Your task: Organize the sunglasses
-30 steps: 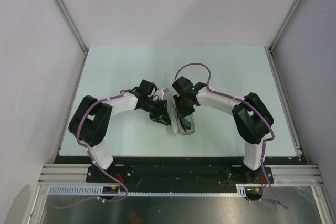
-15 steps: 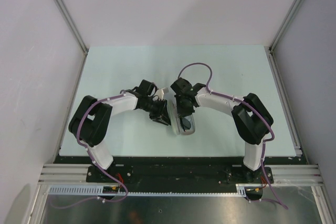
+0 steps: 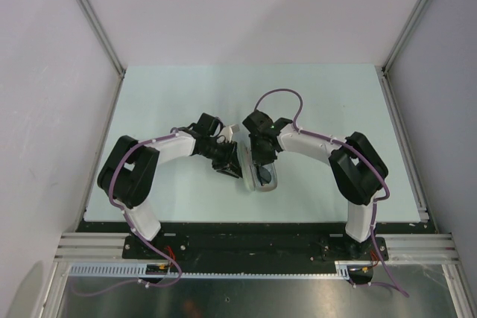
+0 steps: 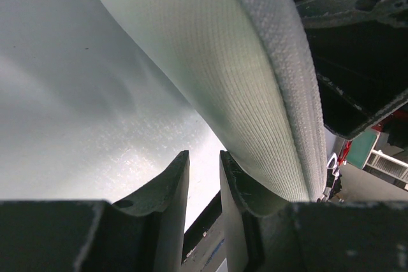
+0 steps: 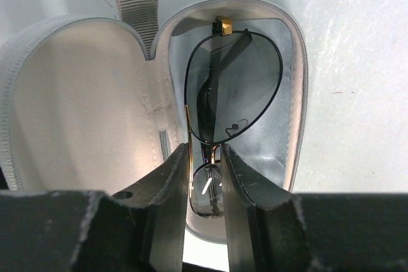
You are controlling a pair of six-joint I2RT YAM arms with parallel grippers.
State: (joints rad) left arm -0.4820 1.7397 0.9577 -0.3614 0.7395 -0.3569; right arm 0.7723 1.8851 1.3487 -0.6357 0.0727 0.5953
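1. While the sunglasses (image 5: 233, 93) are lying folded inside the lower half of the open beige case (image 5: 76, 113), the right gripper (image 5: 205, 151) is hanging directly over them, pointing down into that half.
2. Its jaws are standing a narrow way apart and straddling the middle of the frame near the bridge. I cannot tell whether they are pinching the wire or merely flanking it.
3. One grey lens is facing up in full view, with a black temple arm showing through it and a gold hinge piece sitting at the far end of the case.
4. The lid (image 4: 217, 62) is opening out to the left in the right wrist view, its pale lining facing the camera, and a ribbed fabric tab (image 5: 135, 4) is sticking out by the spine.
5. The left gripper (image 4: 204, 157) is sitting low beside the lid, its jaws showing a slim gap with only the bright table (image 4: 64, 93) visible between them. One of its fingers (image 4: 245, 202) is lying against or just beside the lid's woven outer shell.
6. Seen from above, both grippers are meeting over the case near the table's middle, the left on the lid side and the right over the glasses.
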